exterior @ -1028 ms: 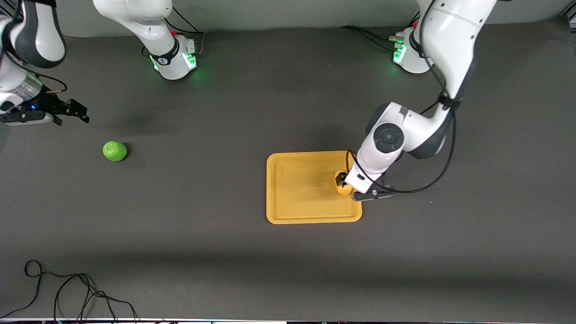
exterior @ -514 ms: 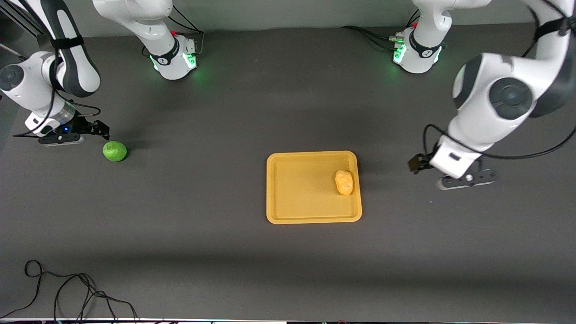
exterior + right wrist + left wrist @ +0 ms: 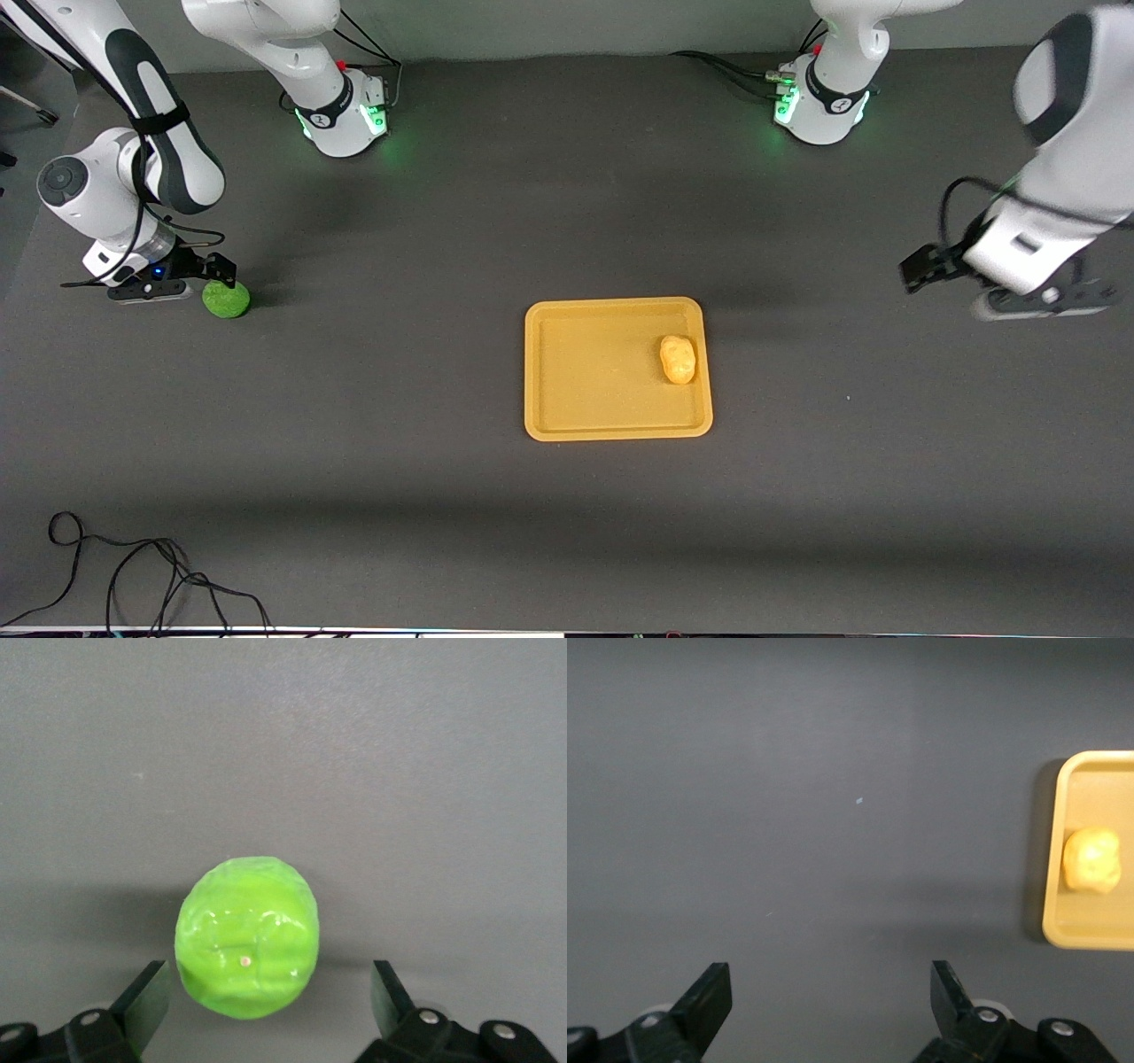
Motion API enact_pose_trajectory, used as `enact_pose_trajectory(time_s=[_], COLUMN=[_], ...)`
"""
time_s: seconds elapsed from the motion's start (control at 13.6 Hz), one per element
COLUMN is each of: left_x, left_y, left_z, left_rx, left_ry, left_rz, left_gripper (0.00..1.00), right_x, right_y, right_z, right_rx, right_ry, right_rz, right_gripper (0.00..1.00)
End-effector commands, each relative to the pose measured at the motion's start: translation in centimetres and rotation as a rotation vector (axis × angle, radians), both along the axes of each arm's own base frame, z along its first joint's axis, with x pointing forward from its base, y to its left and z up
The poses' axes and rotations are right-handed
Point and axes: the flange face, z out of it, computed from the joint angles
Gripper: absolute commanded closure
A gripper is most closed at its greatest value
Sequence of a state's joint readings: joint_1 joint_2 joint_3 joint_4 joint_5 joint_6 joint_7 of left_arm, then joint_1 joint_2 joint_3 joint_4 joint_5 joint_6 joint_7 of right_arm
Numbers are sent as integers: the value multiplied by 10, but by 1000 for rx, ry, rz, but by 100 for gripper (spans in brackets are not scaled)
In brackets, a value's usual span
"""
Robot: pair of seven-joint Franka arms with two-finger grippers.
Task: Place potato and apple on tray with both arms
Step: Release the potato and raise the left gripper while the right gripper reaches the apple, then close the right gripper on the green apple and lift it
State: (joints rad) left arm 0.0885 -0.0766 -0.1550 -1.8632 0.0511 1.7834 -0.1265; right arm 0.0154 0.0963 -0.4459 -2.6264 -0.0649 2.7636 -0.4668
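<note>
The yellow-orange potato (image 3: 678, 359) lies in the yellow-orange tray (image 3: 585, 416), by the rim toward the left arm's end; both show in the left wrist view, the potato (image 3: 1091, 861) in the tray (image 3: 1060, 850). The green apple (image 3: 226, 298) lies on the mat toward the right arm's end. My right gripper (image 3: 220, 270) is open just over the apple; in the right wrist view the apple (image 3: 247, 936) sits partly between its fingertips (image 3: 262, 992). My left gripper (image 3: 921, 268) (image 3: 830, 988) is open and empty, up over bare mat past the tray.
Both arm bases (image 3: 345, 120) (image 3: 819, 106) stand along the table's edge farthest from the front camera. A loose black cable (image 3: 133, 576) lies at the near corner at the right arm's end. The mat is dark grey.
My left gripper let go of the potato on the tray, rose and swung away toward its own end of the table. My right gripper came down from the table's end to the apple.
</note>
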Motion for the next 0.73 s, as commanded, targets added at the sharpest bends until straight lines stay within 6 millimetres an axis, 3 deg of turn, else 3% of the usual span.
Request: enact_pose_trajectory(time_s=[0.0,0.15,0.44,0.59,0.66], left_x=[-28,-31,-31,-28,-25], left_y=[17,27,21,20,31], left_z=[29,39,52,48,44], left_rx=[-6,-7,-10,-12,-18], left_ry=[-29,-48,-57,-45,-39], left_rz=[2,20,9,-12,-13], left_gripper=[0,0,0,0,0], right_x=[2,0,6,9,17], right_y=[-7,-12,-6,-5,-3], right_z=[-12,-22,-33,-32,-26], right_rx=[17,32,39,38,34], right_ry=[-6,3,1,-2,-16], right_rz=[12,15,18,25,48], right_gripper=[0,0,0,41,54])
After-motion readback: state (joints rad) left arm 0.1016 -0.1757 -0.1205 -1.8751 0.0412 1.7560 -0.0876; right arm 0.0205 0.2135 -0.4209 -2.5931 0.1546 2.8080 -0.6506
